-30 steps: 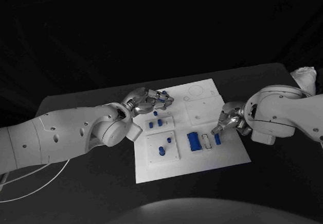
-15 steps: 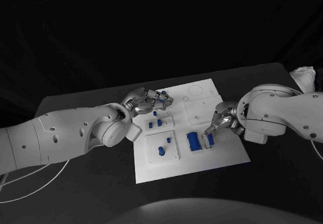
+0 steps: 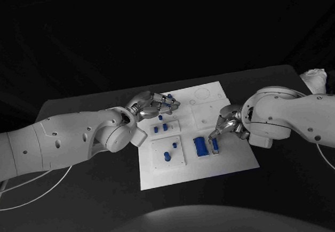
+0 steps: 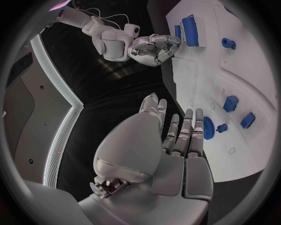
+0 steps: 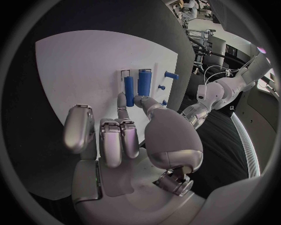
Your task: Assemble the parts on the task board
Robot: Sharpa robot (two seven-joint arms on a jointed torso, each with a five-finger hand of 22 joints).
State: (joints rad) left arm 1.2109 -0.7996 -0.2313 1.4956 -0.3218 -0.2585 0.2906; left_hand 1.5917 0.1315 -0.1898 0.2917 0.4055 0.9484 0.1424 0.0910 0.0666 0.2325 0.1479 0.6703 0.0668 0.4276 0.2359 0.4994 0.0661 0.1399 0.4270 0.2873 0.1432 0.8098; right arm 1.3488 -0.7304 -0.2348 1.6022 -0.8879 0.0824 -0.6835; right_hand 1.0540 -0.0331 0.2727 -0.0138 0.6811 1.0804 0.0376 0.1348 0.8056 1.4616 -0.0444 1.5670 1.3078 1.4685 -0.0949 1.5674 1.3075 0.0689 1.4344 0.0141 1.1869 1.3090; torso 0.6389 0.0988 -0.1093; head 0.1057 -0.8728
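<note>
A small blue gear [image 4: 209,128] is on the board beside the open left hand [image 3: 153,104]; a slim blue bar [image 5: 129,91] is being touched by the right hand's [image 3: 226,126] fingertips [image 5: 122,100], though a grip cannot be told.

A black table [image 3: 88,196] fills the foreground, with pale cables [image 3: 19,196] trailing across its near left corner.
</note>
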